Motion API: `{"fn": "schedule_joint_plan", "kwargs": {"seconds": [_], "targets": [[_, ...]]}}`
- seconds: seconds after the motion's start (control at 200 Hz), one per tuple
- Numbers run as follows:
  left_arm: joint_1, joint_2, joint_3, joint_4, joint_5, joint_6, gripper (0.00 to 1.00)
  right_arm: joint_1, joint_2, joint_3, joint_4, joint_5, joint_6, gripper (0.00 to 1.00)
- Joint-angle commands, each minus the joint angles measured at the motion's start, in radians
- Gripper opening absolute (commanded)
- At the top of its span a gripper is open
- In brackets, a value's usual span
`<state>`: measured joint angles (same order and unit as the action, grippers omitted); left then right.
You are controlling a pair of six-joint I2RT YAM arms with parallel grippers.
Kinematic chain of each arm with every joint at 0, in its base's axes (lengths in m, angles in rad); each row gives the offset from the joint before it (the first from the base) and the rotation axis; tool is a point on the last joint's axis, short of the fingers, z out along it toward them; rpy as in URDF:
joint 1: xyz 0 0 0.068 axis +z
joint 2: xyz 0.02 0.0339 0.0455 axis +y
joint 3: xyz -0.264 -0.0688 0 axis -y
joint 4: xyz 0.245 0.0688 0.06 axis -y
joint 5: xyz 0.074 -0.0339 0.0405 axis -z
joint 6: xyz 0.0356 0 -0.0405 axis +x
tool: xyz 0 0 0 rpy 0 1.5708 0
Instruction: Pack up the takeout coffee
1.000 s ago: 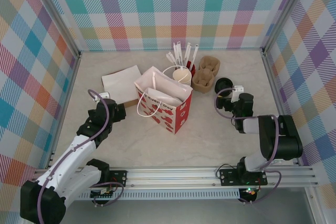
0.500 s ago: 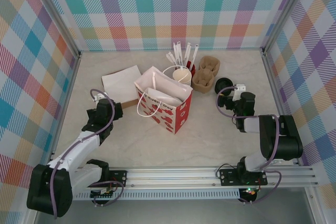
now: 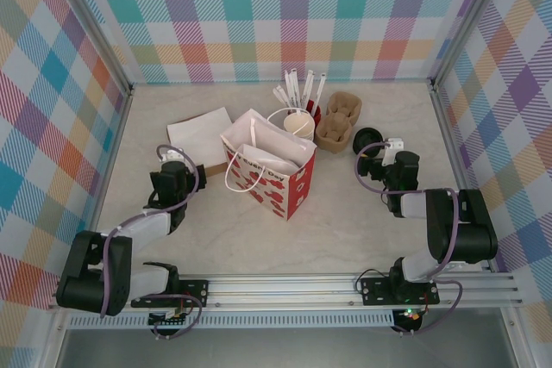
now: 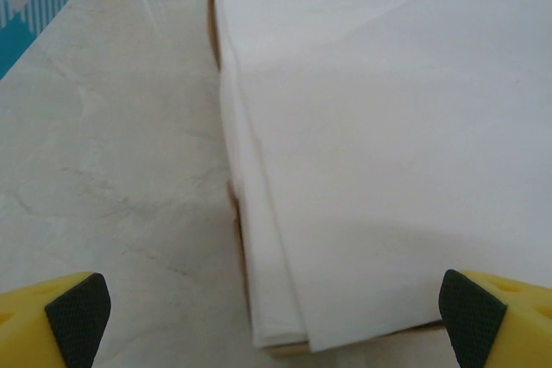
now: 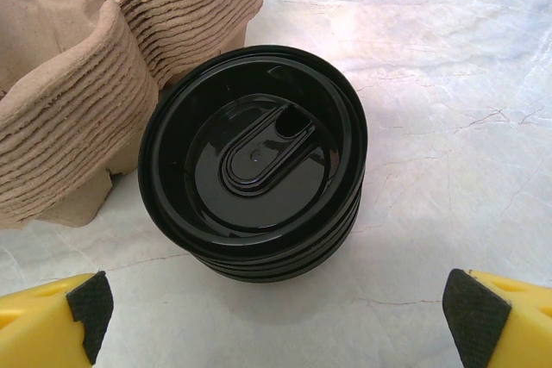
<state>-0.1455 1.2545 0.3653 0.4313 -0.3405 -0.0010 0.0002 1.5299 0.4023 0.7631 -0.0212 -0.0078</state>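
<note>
The takeout coffee [image 3: 299,125], a paper cup on the desk [image 3: 345,230] just behind the red-and-white bag [image 3: 272,165], is probably light and easily crushed, so hold it gently around its wall; the left claw [image 4: 274,308] and the right claw [image 5: 278,308] both stand open, empty.

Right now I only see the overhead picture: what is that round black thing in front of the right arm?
Observer: The right wrist camera shows a stack of black lids, the top one with a sip hole.
Operator: Is the arm holding them?
Observer: No. The right gripper is open, spread wide and stopped short of the stack.
Operator: And the white sheet by the left arm?
Observer: Up close it is a pile of folded napkins, several layers thick at the edge.
</note>
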Motion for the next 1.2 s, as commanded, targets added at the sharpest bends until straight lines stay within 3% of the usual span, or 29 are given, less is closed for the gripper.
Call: {"fn": "schedule_joint_plan", "kwargs": {"seconds": [0.0, 0.245, 0.39, 0.45, 0.505, 0.625, 1.195], "targets": [[0.012, 0.047, 0.001, 0.177, 0.071, 0.054, 1.00, -0.003, -0.002, 0.018, 0.031, -0.025, 0.016, 1.00], [0.015, 0.140, 0.011, 0.296, 0.256, 0.096, 1.00, -0.002, -0.002, 0.018, 0.030, -0.025, 0.015, 1.00], [0.027, 0.324, -0.059, 0.626, 0.156, 0.061, 1.00, -0.002, -0.002, 0.018, 0.031, -0.025, 0.015, 1.00], [0.032, 0.289, -0.016, 0.484, 0.161, 0.044, 1.00, -0.002, -0.002, 0.018, 0.030, -0.025, 0.015, 1.00], [0.034, 0.309, -0.012, 0.507, 0.172, 0.053, 1.00, -0.002, -0.002, 0.018, 0.030, -0.025, 0.016, 1.00], [0.064, 0.307, 0.046, 0.387, 0.147, 0.003, 1.00, -0.001, -0.003, 0.018, 0.031, -0.025, 0.016, 1.00], [0.067, 0.311, 0.040, 0.403, 0.156, 0.004, 1.00, -0.001, -0.003, 0.020, 0.029, -0.023, 0.015, 1.00]]}}
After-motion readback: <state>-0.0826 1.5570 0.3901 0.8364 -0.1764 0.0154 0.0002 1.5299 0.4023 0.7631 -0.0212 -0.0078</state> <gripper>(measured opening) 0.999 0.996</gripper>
